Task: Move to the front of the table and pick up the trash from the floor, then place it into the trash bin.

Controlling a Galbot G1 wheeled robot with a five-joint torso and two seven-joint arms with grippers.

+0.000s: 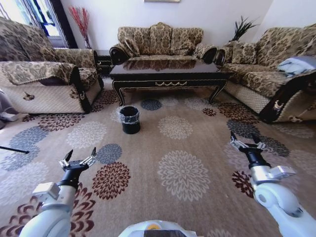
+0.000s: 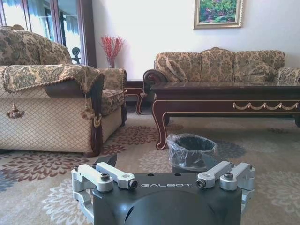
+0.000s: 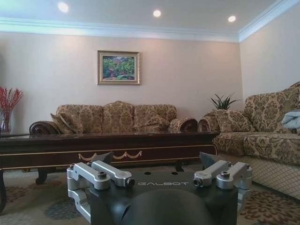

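Two grippers, left (image 1: 79, 156) and right (image 1: 245, 142), hang with fingers spread and empty above the floor (image 1: 148, 153). Your trash bin (image 1: 130, 120) stands at 12 o'clock before the coffee table (image 1: 168, 74); its contents are hidden.

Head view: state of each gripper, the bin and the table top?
left gripper: jaws open, empty, held above the carpet
right gripper: jaws open, empty, held above the carpet
trash bin: upright on the carpet before the table, bag-lined
table: upright, top glossy
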